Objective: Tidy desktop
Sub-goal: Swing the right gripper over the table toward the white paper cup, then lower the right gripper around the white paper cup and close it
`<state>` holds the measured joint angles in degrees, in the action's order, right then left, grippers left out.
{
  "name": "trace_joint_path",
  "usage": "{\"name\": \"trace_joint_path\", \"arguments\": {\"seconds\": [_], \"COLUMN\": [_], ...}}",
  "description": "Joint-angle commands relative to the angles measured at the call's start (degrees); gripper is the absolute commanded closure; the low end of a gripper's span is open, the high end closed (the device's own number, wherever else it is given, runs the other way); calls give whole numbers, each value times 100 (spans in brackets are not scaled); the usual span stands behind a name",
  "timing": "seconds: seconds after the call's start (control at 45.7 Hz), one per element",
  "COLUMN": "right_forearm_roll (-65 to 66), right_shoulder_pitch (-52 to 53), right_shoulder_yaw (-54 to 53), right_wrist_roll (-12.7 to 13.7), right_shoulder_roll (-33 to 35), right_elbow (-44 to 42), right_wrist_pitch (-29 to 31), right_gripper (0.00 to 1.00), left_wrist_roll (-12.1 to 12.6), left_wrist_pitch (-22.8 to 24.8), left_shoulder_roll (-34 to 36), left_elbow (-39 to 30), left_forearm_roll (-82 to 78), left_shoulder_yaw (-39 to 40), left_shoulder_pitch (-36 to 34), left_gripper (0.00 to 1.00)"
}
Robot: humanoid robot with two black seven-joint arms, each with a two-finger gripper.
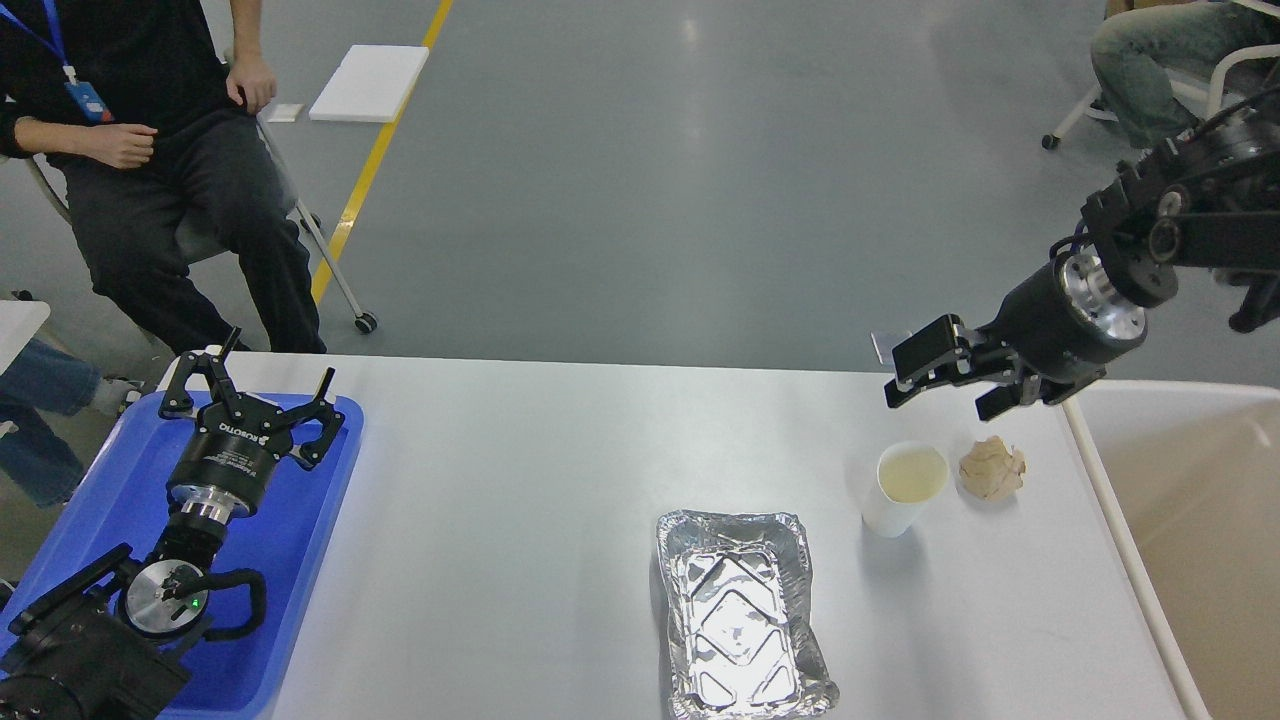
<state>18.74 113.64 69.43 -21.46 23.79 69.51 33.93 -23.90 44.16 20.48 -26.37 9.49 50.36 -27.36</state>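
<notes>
The white desktop (pixel 520 520) carries an empty foil tray (pixel 740 625), a white paper cup (pixel 903 487) holding pale liquid, and a crumpled brown paper ball (pixel 991 467) just right of the cup. My right gripper (pixel 948 383) hangs open and empty above the table's far right edge, just behind and above the cup and the paper ball. My left gripper (pixel 262 388) is open and empty, well above the blue tray (pixel 300 560) at the table's left end.
A beige bin with a cream rim (pixel 1110 500) stands against the table's right edge. A seated person (pixel 170 170) is beyond the far left corner, and another sits at the far right (pixel 1150 50). A white board (pixel 368 82) lies on the floor.
</notes>
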Motion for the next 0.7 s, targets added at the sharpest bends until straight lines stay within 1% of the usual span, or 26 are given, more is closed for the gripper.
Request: {"name": "trace_joint_path", "arguments": {"seconds": [0.0,0.284,0.328,0.437,0.503,0.678], "right_forearm_roll": [-230,-283,-292,-161,6,736], "right_shoulder_pitch": [-597,-764,-773,-1062,-1256,-1634], "right_shoulder_yaw": [-360,-369,-404,-676,-773,-1028], "right_wrist_roll": [1,1,1,36,150,747], "right_shoulder_roll": [38,91,82,29,12,-129], "right_elbow": [-87,-131,-131,-131,-140,-149], "right_wrist_pitch": [-115,-167,-238,-764,-1107,-1757], "right_gripper": [0,0,0,0,0,0], "left_wrist_roll": [0,0,0,0,0,0], "left_wrist_pitch": [-4,-4,5,-4,5,5], "left_shoulder_roll": [0,0,0,0,0,0], "left_elbow": [0,0,0,0,0,0], "left_forearm_roll": [0,0,0,0,0,0], "left_shoulder_yaw": [0,0,0,0,0,0], "left_shoulder_pitch": [2,2,2,-6,-7,-7], "left_gripper": [1,1,1,1,1,1]}}
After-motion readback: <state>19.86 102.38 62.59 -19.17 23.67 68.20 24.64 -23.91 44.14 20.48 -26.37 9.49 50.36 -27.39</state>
